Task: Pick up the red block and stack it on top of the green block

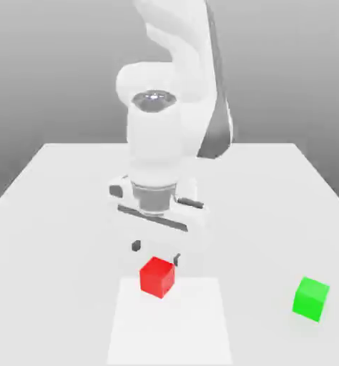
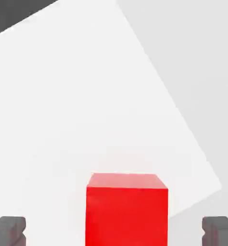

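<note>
While the claw hangs fully open and empty just over the red block, nothing is gripped yet.
The white tabletop is smooth and matte, with a paler square patch under the red block; the green block sits well apart toward the exterior view's right. Both cubes look rigid, light and flat-faced, so pinching the red one across two opposite side faces should hold.
</note>
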`<move>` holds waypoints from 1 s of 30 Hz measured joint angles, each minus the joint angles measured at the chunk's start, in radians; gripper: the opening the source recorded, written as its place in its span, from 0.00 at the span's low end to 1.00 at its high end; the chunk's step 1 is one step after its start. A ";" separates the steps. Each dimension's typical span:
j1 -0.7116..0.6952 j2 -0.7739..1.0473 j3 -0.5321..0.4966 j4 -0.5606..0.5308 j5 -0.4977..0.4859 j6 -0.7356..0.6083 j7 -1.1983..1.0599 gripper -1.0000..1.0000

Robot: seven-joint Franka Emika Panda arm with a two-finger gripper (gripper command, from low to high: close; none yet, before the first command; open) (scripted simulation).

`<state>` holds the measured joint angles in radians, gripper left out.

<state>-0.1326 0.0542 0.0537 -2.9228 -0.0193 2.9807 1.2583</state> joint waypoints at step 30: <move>0.445 -0.013 0.198 0.322 -0.016 -0.342 -0.473 0.00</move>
<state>0.3123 0.0408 0.2521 -2.6004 -0.0357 2.6388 0.7850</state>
